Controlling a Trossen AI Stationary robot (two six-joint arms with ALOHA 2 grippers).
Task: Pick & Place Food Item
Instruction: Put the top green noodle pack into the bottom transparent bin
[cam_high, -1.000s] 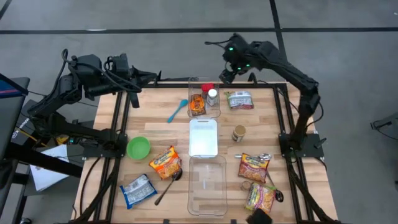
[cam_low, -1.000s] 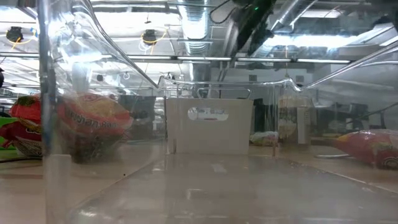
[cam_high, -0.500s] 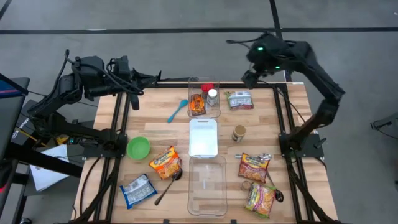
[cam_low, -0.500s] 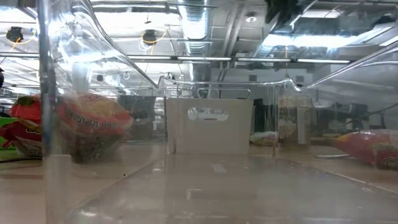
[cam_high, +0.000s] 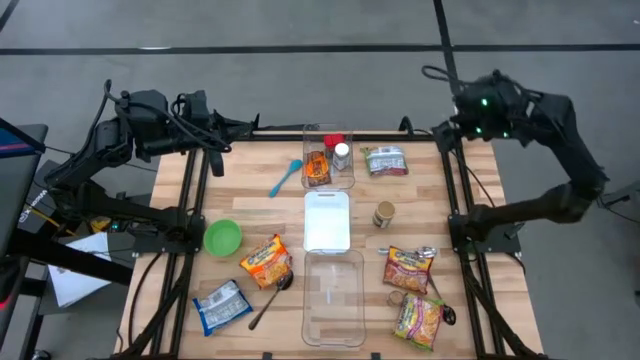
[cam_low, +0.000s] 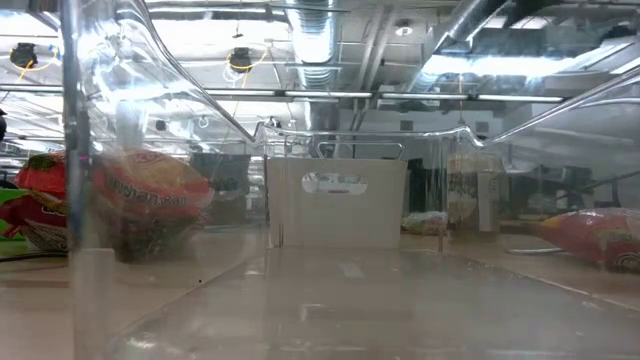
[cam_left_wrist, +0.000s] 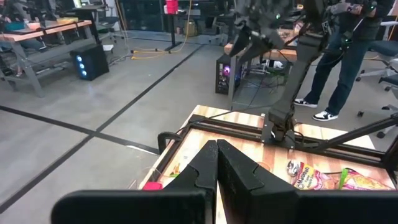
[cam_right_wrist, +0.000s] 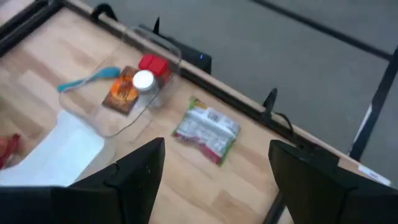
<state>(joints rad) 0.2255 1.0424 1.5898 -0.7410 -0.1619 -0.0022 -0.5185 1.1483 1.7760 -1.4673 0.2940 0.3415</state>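
Right gripper (cam_right_wrist: 211, 180) hangs spread and empty beyond the table's far corner.
A careless descent toward the green-and-white food packet (cam_right_wrist: 207, 130) risks clipping the clear plastic bin (cam_right_wrist: 163, 51); left gripper (cam_left_wrist: 216, 163) rests clenched.

Pale wood table (cam_high: 410, 215); green bowl (cam_high: 222, 237); blue spatula (cam_high: 285, 177); white lid (cam_high: 327, 221); orange-yellow noodle packet (cam_high: 265, 260); red-capped jar (cam_right_wrist: 153, 64).

No readable text, brand, number or sign in any view. Printing on orange noodle packet (cam_high: 265, 259), blue-white packet (cam_high: 221, 304), green packet (cam_high: 384, 160) and right-side noodle packets (cam_high: 408, 267) too small to read. Lettering on packet (cam_low: 145, 198) seen through clear bin wall in low view too blurred to read.
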